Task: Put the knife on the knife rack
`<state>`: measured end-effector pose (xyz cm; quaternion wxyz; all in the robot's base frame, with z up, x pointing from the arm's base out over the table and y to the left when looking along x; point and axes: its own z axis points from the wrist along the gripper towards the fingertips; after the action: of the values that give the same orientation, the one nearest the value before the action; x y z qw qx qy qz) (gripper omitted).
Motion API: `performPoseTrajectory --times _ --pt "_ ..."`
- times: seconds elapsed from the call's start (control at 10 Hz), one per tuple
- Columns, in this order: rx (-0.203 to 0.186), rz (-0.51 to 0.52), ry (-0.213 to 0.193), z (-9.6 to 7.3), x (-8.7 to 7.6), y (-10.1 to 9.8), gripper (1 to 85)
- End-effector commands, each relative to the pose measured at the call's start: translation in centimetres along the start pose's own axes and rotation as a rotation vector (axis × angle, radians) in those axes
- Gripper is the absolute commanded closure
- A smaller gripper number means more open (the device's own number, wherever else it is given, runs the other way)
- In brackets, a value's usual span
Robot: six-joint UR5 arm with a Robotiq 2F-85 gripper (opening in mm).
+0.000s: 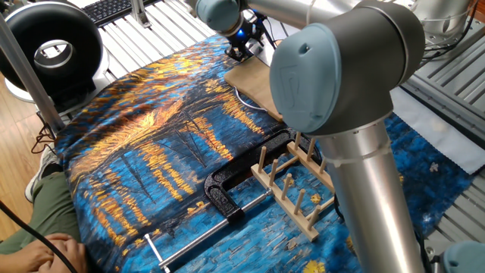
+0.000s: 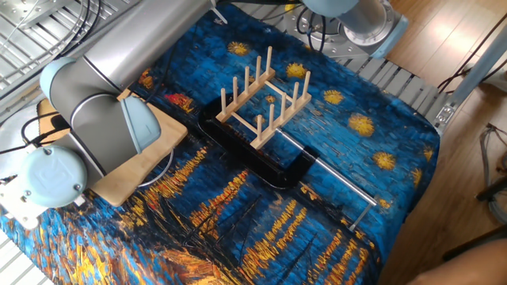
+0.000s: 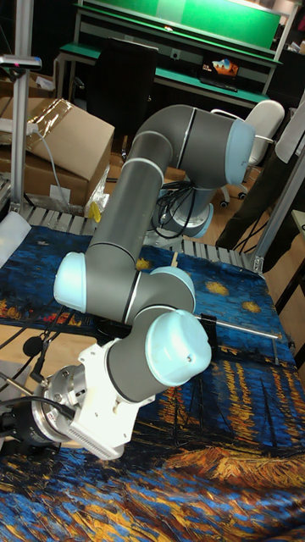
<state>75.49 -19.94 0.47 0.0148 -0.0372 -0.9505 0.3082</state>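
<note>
The knife's flat grey blade shows partly, on the board by my gripper. The light-wood knife rack [image 1: 294, 186] [image 2: 265, 96] stands upright on the blue and orange cloth, with nothing between its pegs. My gripper [image 1: 242, 47] is a small dark shape with a blue glow at the far end of the bamboo cutting board [image 1: 258, 85] [image 2: 141, 161], low over it. Its fingers are too small and dark for me to read their state. My own arm hides the gripper in the other fixed view. In the tall view only a dark tip [image 3: 13, 426] shows at the lower left.
A black metal clamp [image 1: 226, 191] [image 2: 259, 158] with a steel rod [image 1: 206, 230] [image 2: 337, 183] lies right beside the rack. A thin white loop [image 1: 245, 99] curls at the board's edge. My arm's big elbow [image 1: 333, 68] blocks the rack's far side. A person's arm [image 1: 30, 246] is at the lower left.
</note>
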Motion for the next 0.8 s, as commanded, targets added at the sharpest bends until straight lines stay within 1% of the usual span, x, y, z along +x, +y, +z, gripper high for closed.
performPoseTrajectory --times 0.0,0.1,0.2,0.4,0.7 --pt "0.005 0.009 0.008 0.13 0.17 0.08 40.7" --pt "0.005 0.009 0.008 0.12 0.17 0.08 40.7" --pt "0.015 0.003 0.011 -0.03 0.21 -0.25 40.7" --pt "0.011 0.002 0.016 -0.54 0.33 -0.40 40.7" --pt "0.017 0.002 0.018 -0.56 0.39 -0.57 40.7"
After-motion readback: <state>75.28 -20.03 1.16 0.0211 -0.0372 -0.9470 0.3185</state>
